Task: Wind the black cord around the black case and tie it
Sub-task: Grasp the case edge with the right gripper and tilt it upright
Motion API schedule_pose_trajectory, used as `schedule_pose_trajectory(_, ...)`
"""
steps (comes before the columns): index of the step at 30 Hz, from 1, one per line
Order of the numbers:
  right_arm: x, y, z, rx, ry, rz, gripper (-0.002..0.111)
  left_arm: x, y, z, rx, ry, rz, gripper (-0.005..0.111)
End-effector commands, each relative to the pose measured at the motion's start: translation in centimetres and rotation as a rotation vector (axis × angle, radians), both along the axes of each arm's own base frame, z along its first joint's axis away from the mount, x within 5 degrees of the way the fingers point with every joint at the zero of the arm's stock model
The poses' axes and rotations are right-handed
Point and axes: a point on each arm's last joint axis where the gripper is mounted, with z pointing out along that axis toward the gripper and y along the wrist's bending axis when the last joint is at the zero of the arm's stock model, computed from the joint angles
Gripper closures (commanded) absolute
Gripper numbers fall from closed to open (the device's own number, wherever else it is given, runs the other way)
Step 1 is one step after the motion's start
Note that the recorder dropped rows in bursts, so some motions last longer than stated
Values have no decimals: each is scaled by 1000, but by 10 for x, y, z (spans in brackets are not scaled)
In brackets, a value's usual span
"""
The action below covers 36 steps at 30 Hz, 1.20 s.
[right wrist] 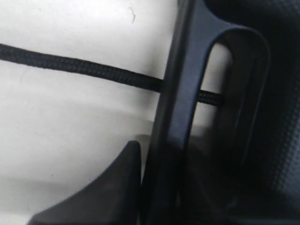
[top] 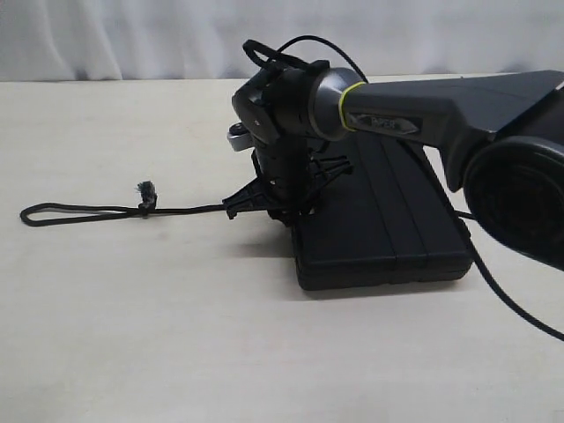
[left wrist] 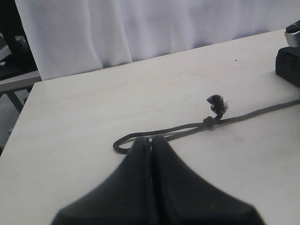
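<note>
Right gripper (top: 280, 210) down at the case's handle
Looks set for a grab, can't tell if it's pinching. Left gripper (left wrist: 151, 149) is pressed together.

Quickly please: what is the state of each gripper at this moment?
Left gripper: closed, holding nothing.
Right gripper: low at the black case beside the black cord; partly open; whether it is closing cannot be told.

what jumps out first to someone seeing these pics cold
The big right arm reaches in from the right of the exterior view, its jaws down at the left end of the black case. From there the black cord runs left across the pale table to a frayed knot and a loop.
</note>
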Motion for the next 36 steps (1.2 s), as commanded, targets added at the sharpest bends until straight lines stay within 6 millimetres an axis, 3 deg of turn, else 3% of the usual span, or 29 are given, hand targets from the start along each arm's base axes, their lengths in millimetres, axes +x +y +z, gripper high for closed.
schedule_pose_trajectory(1, 2, 3, 4, 29, -21, 28, 101, 0, 0, 0, -12, -11, -4, 107)
schedule_pose_trajectory(4, 2, 3, 11, 38, -33, 27, 104, 0, 0, 0, -12, -11, -4, 107)
schedule_pose_trajectory(10, -1, 1, 45, 79, -89, 28, 104, 0, 0, 0, -12, -11, -4, 107)
schedule_pose_trajectory(14, -10, -7, 86, 88, -119, 50, 104, 0, 0, 0, -12, -11, -4, 107)
schedule_pose_trajectory(16, -17, -13, 116, 103, -152, 75, 104, 0, 0, 0, -12, -11, -4, 107)
schedule_pose_trajectory(18, -19, -17, 129, 117, -177, 82, 104, 0, 0, 0, -12, -11, -4, 107)
schedule_pose_trajectory(20, -20, -37, 154, 109, -211, 46, 104, 0, 0, 0, -12, -11, -4, 107)
schedule_pose_trajectory(24, -12, -77, 173, 87, -212, -19, 104, 0, 0, 0, -12, -11, -4, 107)
schedule_pose_trajectory(28, 2, -117, 177, 171, -160, -63, 104, 0, 0, 0, -12, -11, -4, 107)
schedule_pose_trajectory(36, 18, -169, 176, 381, -87, -78, 104, 0, 0, 0, -12, -11, -4, 107)
